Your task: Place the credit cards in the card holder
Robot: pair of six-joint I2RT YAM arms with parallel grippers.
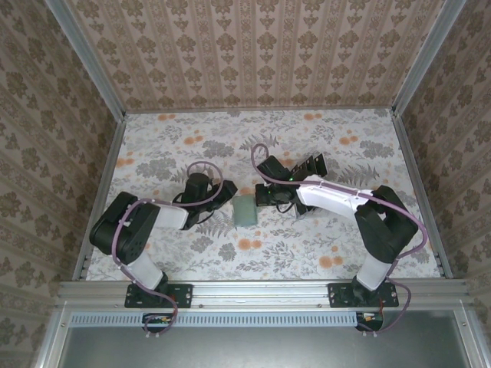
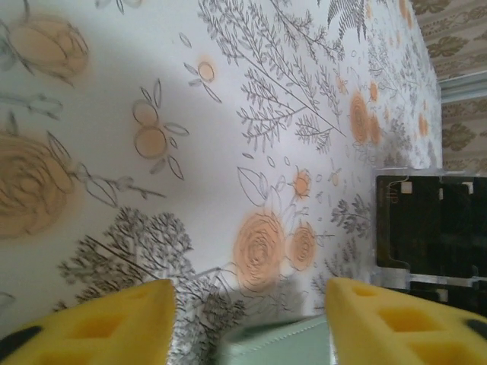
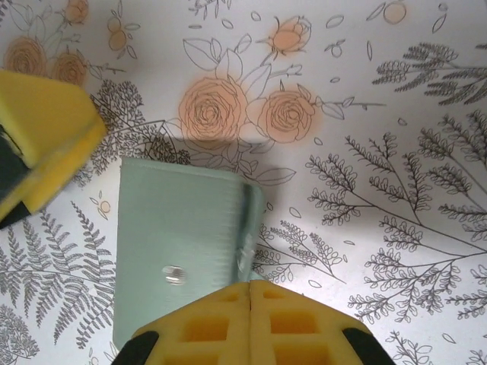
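Note:
The sage-green card holder point(image 1: 245, 211) lies flat on the flowered table between my two grippers. In the right wrist view the card holder point(image 3: 183, 236) shows a metal snap point(image 3: 174, 274) and a raised fold along its right edge. My right gripper point(image 3: 251, 287) is shut, its tips over the holder's near right corner, with nothing visible between the pads. My left gripper point(image 2: 251, 304) is open, and the card holder's edge point(image 2: 289, 342) lies low between its yellow fingers. Black credit cards point(image 2: 426, 220) stand in a clear slotted rack point(image 1: 307, 165) behind the right gripper point(image 1: 265, 198).
The left gripper's yellow finger point(image 3: 42, 129) hangs close to the holder's far left corner. Patterned walls with metal rails enclose the table on three sides. Open tabletop lies toward the back and to the front of both arms.

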